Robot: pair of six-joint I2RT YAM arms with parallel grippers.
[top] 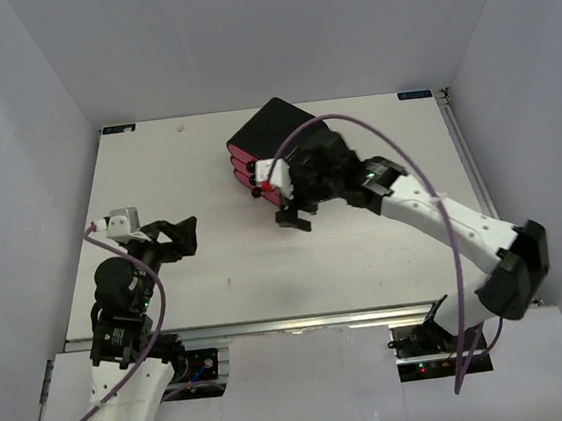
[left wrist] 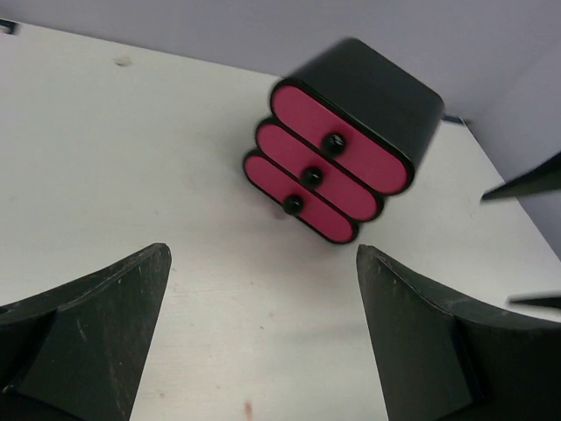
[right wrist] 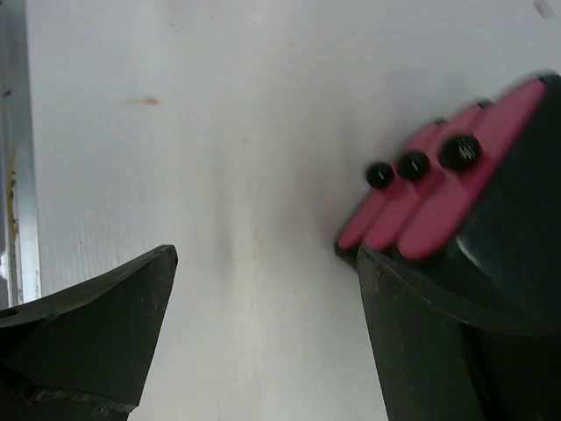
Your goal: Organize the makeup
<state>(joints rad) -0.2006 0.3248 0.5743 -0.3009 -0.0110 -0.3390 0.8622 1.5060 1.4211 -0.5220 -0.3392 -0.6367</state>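
Note:
No makeup shows in any view. A black box (top: 278, 130) with three pink drawers (left wrist: 342, 149) stands at the back of the white table (top: 156, 173), all drawers pushed in, each with a black knob. My right gripper (top: 296, 214) hangs open just in front of the drawer fronts. In the right wrist view the right gripper (right wrist: 266, 254) has only bare table between its fingers, and one finger (right wrist: 438, 342) overlaps the box (right wrist: 517, 219) at its lower corner. My left gripper (top: 185, 236) is open at the table's left, well away from the box, and the left gripper (left wrist: 263, 254) is empty.
White walls enclose the table on three sides. A metal rail (right wrist: 13, 175) runs along the table's near edge. A small speck (top: 181, 127) lies at the back left. A faint reddish stain (right wrist: 145, 101) marks the tabletop.

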